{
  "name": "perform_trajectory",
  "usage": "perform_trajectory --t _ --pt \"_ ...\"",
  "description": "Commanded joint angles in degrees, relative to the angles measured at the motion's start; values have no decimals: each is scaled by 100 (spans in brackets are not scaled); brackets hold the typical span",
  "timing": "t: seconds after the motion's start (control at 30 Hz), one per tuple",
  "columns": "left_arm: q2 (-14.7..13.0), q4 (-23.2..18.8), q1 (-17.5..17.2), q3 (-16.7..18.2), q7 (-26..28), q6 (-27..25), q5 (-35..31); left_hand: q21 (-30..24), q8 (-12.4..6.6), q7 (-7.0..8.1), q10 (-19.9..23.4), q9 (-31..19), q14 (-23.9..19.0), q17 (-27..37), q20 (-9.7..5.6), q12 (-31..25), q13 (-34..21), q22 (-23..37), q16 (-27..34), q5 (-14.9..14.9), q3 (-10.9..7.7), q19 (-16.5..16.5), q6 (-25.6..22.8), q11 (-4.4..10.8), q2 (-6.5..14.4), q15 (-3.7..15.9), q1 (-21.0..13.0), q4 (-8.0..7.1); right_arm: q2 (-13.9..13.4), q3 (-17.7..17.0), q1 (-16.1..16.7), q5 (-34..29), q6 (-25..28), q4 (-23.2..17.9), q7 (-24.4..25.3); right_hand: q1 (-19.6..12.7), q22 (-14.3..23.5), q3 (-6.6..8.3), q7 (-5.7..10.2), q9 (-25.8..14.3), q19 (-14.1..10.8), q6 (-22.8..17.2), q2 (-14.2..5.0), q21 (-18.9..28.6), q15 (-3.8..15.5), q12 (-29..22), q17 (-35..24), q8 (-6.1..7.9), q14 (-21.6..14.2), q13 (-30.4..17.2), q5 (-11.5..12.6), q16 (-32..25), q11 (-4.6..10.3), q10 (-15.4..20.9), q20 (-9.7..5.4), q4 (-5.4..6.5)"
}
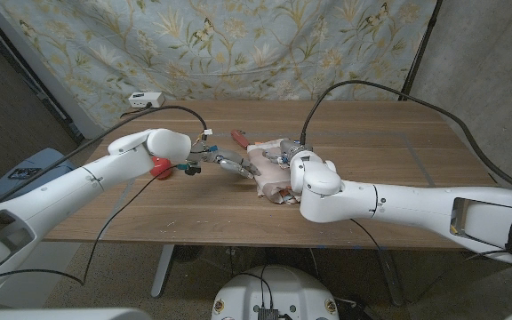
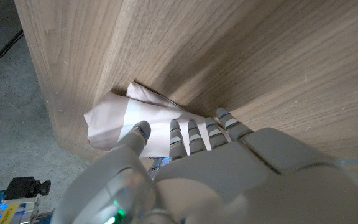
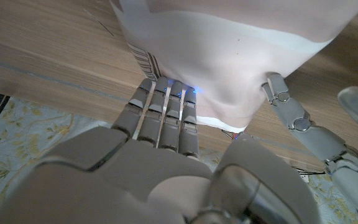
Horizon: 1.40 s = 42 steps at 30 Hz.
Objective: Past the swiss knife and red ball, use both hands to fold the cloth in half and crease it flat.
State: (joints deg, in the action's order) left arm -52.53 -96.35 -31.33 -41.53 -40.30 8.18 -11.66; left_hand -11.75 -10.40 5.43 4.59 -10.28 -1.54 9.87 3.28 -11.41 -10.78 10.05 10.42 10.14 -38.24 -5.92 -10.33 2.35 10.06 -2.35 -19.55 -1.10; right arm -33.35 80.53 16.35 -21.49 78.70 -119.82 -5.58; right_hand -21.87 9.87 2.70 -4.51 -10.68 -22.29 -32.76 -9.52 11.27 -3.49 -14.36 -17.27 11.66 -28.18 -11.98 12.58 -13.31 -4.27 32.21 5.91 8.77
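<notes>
Both hands at the cloth, mid-surface.
The pale cloth [image 1: 268,169] lies bunched between left hand [image 1: 225,164] and right hand [image 1: 284,158]; each hand's fingers [image 3: 166,106] press its edge, slightly spread. Red ball [image 1: 160,166] sits beside the left wrist.

Cloth [image 1: 267,169]: right side hidden behind right arm [image 1: 389,203].
Red ball [image 1: 160,167]: partly covered by left arm [image 1: 105,169] — at least half shows.
Swiss knife [image 1: 237,138]: too small to make out — partly hidden.
</notes>
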Motion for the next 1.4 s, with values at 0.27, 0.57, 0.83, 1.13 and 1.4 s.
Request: perform_trajectory --t 0.27,0.57,0.83,1.13,1.4 --pt "-59 -207 -127 194 202 -155 178 -6 -29 4 24 -10 12 9 14 -39 -18 24 -8 -4 -32 -16 -19 10 38 15 -44 60 -21 -168 292 716 -749 436 910 76 15 52 -1 -6 -61 -119 -10 28 36 4 8 52 -108 -7 53 -50 7 117 -18 -7" --pt "-152 -341 -224 307 366 -250 231 -7 -32 14 33 -11 6 9 9 -44 -19 24 -5 -9 -32 -14 -31 11 41 10 -63 81 -43 -192 249 745 -695 281 991 89 14 67 3 -5 -64 -122 -14 25 44 15 20 47 -116 -5 60 -48 9 130 -26 -13" --pt "-244 -470 -306 401 501 -285 234 -6 -27 21 19 -12 9 13 18 -38 -19 24 -3 -13 -25 -11 -24 10 46 7 -70 87 -98 -194 165 737 -638 -59 1106 91 14 91 1 -5 -54 -128 -24 18 30 25 32 45 -102 -4 68 -37 7 147 -26 -24" --pt "-319 -597 -405 514 701 -333 203 -6 -18 16 12 -13 9 16 10 -37 -20 23 0 -16 -20 -10 -3 10 49 7 -79 94 -162 -317 265 725 -523 -341 1360 84 13 121 -3 -5 -48 -134 -35 14 26 40 45 42 -85 -3 77 -25 6 148 -22 -38" --pt "-403 -708 -566 674 978 -476 241 -8 -12 18 10 -13 8 19 20 -37 -20 23 2 -18 -12 -12 12 13 43 1 -78 95 -195 -183 172 649 -338 -497 1541 70 13 150 -24 -5 -45 -154 -27 10 27 46 62 44 -94 -2 82 -21 -18 180 -16 -62"
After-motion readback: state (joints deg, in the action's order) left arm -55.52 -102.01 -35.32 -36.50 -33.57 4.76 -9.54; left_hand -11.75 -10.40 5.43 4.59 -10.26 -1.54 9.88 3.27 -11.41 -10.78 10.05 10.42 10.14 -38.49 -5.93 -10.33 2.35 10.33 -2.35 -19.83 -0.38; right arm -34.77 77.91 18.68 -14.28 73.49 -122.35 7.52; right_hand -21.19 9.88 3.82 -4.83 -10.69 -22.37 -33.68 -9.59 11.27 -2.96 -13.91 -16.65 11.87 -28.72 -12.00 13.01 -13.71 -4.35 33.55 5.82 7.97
